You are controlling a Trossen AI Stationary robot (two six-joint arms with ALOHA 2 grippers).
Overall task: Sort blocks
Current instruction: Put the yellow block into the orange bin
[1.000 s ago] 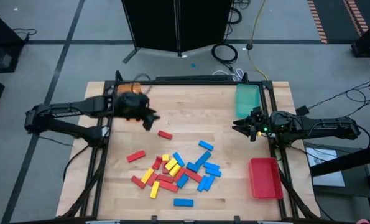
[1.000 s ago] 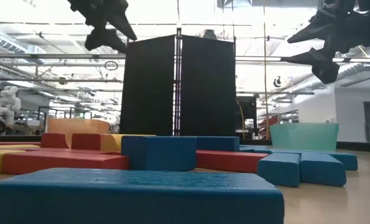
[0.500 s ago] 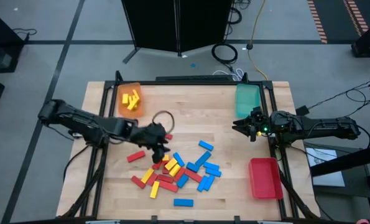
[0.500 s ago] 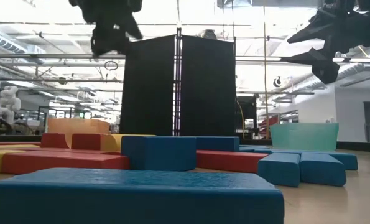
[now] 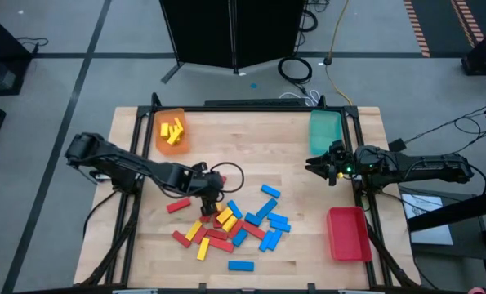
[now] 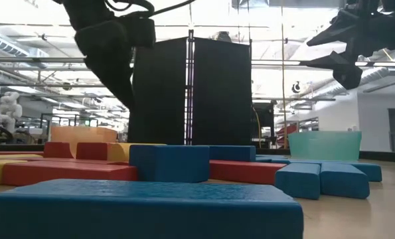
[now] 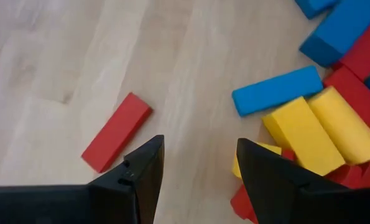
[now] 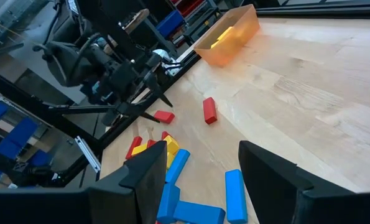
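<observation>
orange tray (image 5: 171, 135) holds yellow blocks (image 5: 174, 129); teal tray (image 5: 325, 131), red tray (image 5: 348, 233) bare.

No text, label, brand, number or sign can be read in any view. The blocks (image 5: 226, 222), the trays and the tabletop (image 5: 251, 139) carry plain surfaces with no markings. Anything in the room beyond is too small to read.

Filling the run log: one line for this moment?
left gripper: open, over pile of blocks | right gripper: open, waiting by teal tray
</observation>
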